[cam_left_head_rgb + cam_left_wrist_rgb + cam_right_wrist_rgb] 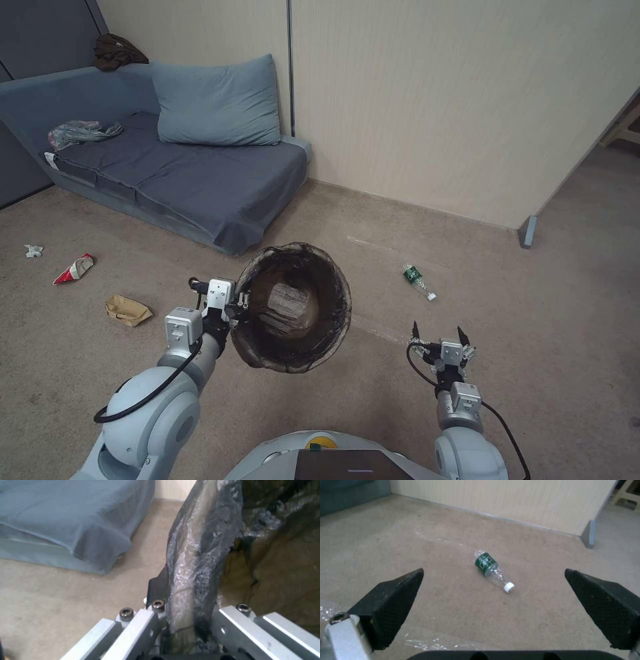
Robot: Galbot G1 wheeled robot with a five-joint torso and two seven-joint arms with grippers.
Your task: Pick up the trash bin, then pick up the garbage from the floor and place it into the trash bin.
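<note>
The trash bin (293,308), lined with a dark brown bag, hangs tilted above the carpet with its mouth toward me. My left gripper (239,307) is shut on its rim; the left wrist view shows the bag-covered rim (196,562) pinched between the fingers. A plastic bottle with a green label (419,281) lies on the carpet ahead of my right gripper (439,331), which is open and empty. In the right wrist view the bottle (491,570) lies between and beyond the two black fingertips. More garbage lies at the left: a brown paper bag (127,310), a red-and-white cup (75,269), a white tissue wad (33,251).
A blue-grey sofa (180,167) with a cushion stands at the back left, a grey plastic bag (81,132) on its seat. A beige wall (453,100) runs behind, with a partition foot (528,232) at the right. Open carpet lies around the bottle.
</note>
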